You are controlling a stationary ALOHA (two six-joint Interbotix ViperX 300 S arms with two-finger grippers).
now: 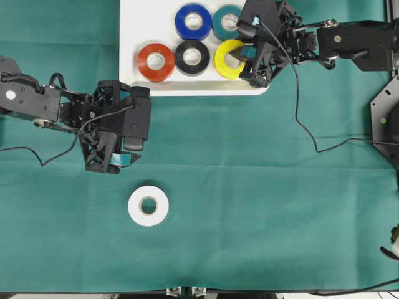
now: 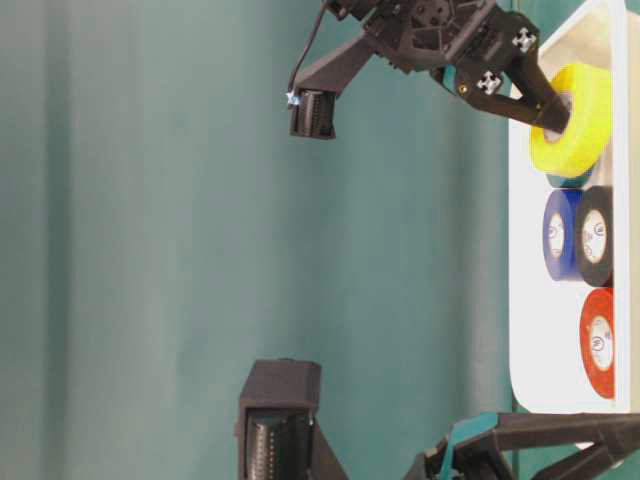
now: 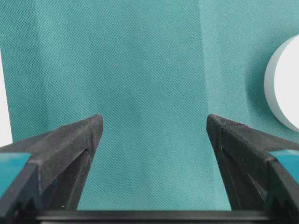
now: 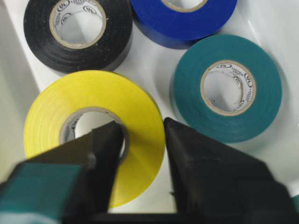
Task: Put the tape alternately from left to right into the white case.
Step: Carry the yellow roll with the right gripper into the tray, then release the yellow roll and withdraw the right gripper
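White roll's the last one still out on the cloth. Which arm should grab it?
Left. The left gripper hangs open close above the white roll, while the right gripper is over in the white case at the yellow roll.

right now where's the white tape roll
In the overhead view the white tape roll lies flat on the green cloth, lower left of centre, outside the white case and just below the left tool.

Glossy white case point(image 1: 134, 37) on matt woven cloth point(image 1: 262, 199).

Right pincer point(image 4: 142, 135) astride yellow tape point(image 4: 93, 135) wall, loosely.
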